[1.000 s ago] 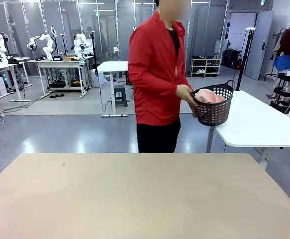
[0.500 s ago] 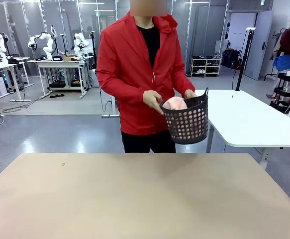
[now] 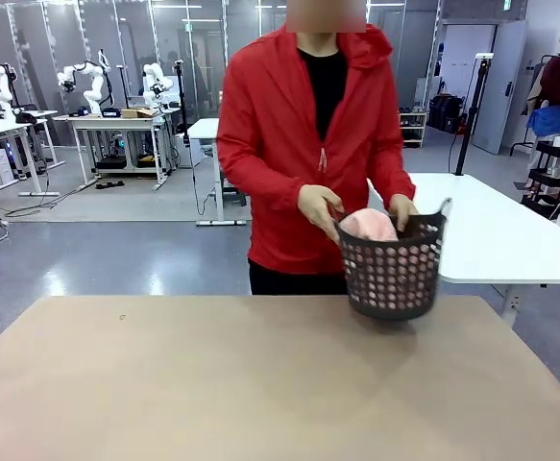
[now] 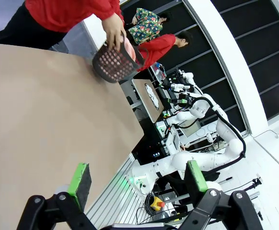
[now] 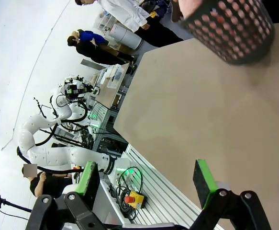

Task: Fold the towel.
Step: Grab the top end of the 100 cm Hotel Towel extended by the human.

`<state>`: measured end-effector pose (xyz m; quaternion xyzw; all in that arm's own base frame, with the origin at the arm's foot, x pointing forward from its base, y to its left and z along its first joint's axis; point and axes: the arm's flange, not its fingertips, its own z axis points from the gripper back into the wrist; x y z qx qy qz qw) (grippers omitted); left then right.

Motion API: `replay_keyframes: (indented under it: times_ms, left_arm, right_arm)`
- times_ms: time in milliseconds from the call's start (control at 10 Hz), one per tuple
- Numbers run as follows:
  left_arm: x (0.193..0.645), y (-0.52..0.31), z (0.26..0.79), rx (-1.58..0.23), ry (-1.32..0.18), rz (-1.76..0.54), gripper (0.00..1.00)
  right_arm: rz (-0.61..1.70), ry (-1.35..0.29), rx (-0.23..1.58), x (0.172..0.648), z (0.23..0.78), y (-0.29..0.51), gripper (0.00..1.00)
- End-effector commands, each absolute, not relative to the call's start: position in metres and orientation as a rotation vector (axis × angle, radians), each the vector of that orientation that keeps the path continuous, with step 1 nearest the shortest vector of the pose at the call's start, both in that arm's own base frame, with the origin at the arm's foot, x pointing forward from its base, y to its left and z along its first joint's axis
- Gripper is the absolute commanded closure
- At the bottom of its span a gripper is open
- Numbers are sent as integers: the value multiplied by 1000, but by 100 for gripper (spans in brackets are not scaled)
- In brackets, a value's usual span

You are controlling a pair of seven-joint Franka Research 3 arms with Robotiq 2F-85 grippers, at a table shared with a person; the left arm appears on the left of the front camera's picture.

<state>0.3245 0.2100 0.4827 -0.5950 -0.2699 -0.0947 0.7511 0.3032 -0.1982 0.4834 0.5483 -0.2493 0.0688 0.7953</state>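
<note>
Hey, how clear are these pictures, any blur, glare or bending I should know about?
Front view: evenly lit and slightly motion-blurred on the basket, with soft light reflections on the glossy floor. Right wrist view: the basket at the top edge looks soft, the table sharper. Left wrist view: tilted and wide-angle, so background lines lean.

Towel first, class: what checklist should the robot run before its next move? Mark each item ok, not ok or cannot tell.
1. Pale pink terry towel laid out flat: not ok, bunched inside the dark perforated plastic basket.
2. Basket free of hands: not ok, the person's hands grip its rim.
3. Basket resting on the beige table: cannot tell.
4. Left gripper open: ok.
5. Right gripper open: ok.
</note>
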Motion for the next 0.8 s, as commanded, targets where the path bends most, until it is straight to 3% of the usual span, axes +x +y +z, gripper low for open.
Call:
replay_keyframes:
  times_ms: [0, 700]
  left_arm:
    - [324, 211, 483, -1313, -596, -225, 0]
    - [324, 211, 483, -1313, -596, -225, 0]
  right_arm:
    - [164, -558, 1182, 305, 485, -199, 0]
    - [164, -558, 1182, 305, 485, -199, 0]
